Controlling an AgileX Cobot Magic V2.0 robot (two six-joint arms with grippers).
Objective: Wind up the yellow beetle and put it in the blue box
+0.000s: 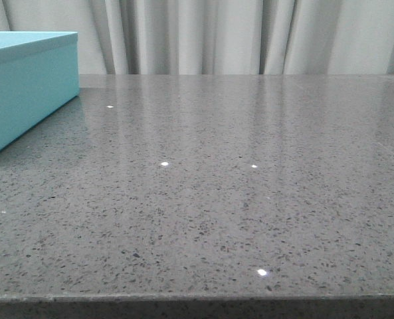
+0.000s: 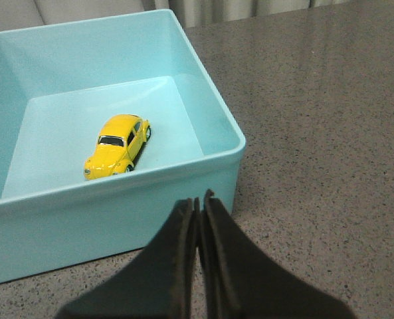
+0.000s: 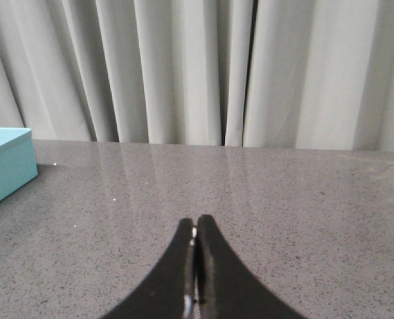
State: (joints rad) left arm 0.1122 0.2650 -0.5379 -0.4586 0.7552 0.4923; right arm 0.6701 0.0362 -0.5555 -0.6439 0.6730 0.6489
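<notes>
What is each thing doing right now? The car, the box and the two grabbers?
yellow beetle: on its wheels inside the box, nothing holding it.
blue box: open, no lid on it.
left gripper: shut, empty, outside the box.
right gripper: shut, empty, above the table.

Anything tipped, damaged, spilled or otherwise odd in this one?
Nothing stands out. The yellow beetle sits upright on its wheels on the floor of the open blue box, clear of the walls. Left gripper and right gripper are both shut and empty.
</notes>
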